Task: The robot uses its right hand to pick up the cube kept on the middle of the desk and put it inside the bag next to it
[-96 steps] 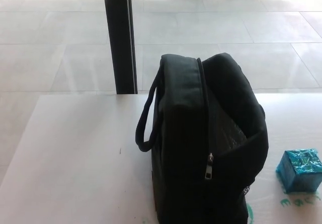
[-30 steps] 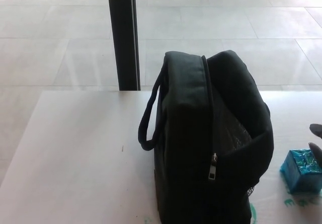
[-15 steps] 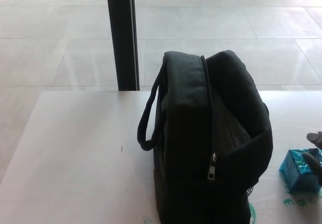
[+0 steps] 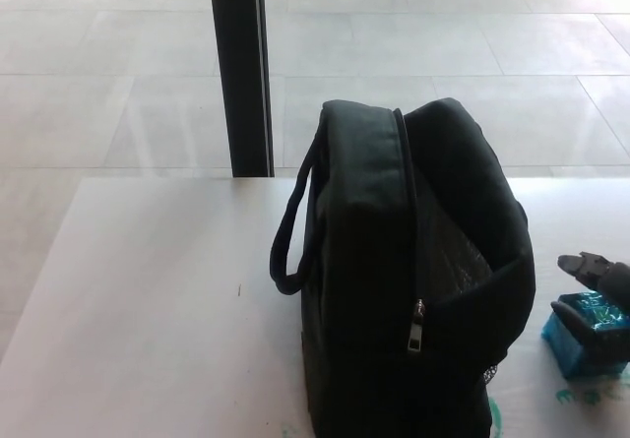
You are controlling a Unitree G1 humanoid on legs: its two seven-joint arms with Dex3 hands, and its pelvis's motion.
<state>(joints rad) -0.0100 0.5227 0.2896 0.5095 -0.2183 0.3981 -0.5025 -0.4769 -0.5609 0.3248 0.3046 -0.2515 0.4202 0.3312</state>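
Pale tiled floor point(image 4: 118, 93) is lying behind the white desk point(image 4: 148, 310); at four o'clock, the right hand point(image 4: 597, 290) is straddling the teal foil-wrapped cube point(image 4: 581, 344), fingers apart, needing to close before lifting toward the black fabric bag point(image 4: 413, 261).

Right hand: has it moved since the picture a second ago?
Yes. The right hand has come further left over the blue cube, toward the black bag.

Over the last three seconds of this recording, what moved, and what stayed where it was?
The right hand has come in from the picture's right edge and reached leftward over the blue cube, its fingers now spread above the cube's top. Whether it grips yet cannot be told. The cube sits in its place on the desk, and the black bag beside it stands as before, zip open.
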